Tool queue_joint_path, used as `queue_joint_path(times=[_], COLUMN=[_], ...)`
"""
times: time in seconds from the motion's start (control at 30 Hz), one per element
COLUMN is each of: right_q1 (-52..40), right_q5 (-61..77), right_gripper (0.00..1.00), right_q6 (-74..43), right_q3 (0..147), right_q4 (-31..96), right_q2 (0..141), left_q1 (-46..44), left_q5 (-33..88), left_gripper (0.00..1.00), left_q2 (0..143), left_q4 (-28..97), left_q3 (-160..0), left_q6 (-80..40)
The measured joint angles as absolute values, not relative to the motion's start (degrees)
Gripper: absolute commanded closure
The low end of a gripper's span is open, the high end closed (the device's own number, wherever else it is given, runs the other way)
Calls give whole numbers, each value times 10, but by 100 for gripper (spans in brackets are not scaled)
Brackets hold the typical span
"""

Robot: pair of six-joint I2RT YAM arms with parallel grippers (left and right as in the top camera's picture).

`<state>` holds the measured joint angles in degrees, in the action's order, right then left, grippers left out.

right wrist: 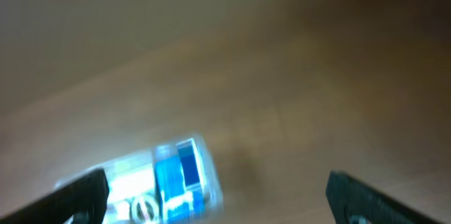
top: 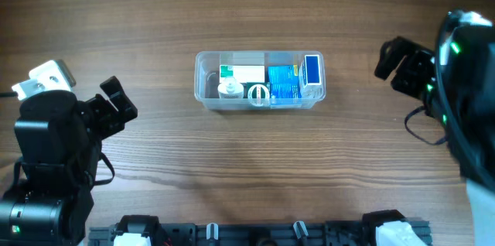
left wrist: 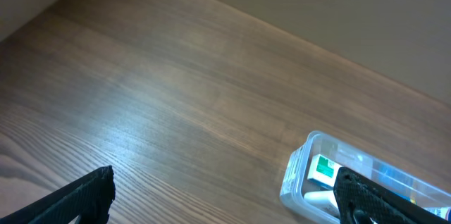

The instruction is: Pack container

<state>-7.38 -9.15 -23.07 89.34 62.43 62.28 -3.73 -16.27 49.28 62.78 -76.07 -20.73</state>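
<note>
The clear plastic container (top: pixel 203 68) stands mid-table. It holds a green-and-white box (top: pixel 240 72), a small white bottle (top: pixel 229 89), a white ring-shaped piece (top: pixel 257 93) and blue boxes (top: pixel 285 83). It also shows in the left wrist view (left wrist: pixel 296 182) and, blurred, in the right wrist view (right wrist: pixel 204 182). My left gripper (top: pixel 117 97) is open and empty, well left of the container. My right gripper (top: pixel 396 64) is open and empty, to the container's right. In the wrist views the left jaws (left wrist: pixel 225 199) and the right jaws (right wrist: pixel 215 196) are spread wide with nothing between them.
The wooden table (top: pixel 247 169) runs all around the container. A black rail with fittings (top: pixel 255 234) lines the front edge. The right arm's body (top: pixel 464 99) with its cables fills the right side.
</note>
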Motion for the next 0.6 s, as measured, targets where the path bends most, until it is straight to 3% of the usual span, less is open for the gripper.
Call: queue_joint_path(times=[0.2,0.4,0.6], right_q1=[-72,-38,-18], right_q5=[-35,-15,-11], right_gripper=[0,0,0], right_q6=[-57,15,29], right_q3=[668,427,279], right_q4=[426,412,386], right_q2=[455,295,149], left_q1=[-37,-37,-37], left_q5=[-163,-163,-163], left_gripper=[0,0,0], left_q2=[493,493,493], left_q4=[629,629,628], left_q3=[-761,-761,-761], left_q6=[-207,-207,-207])
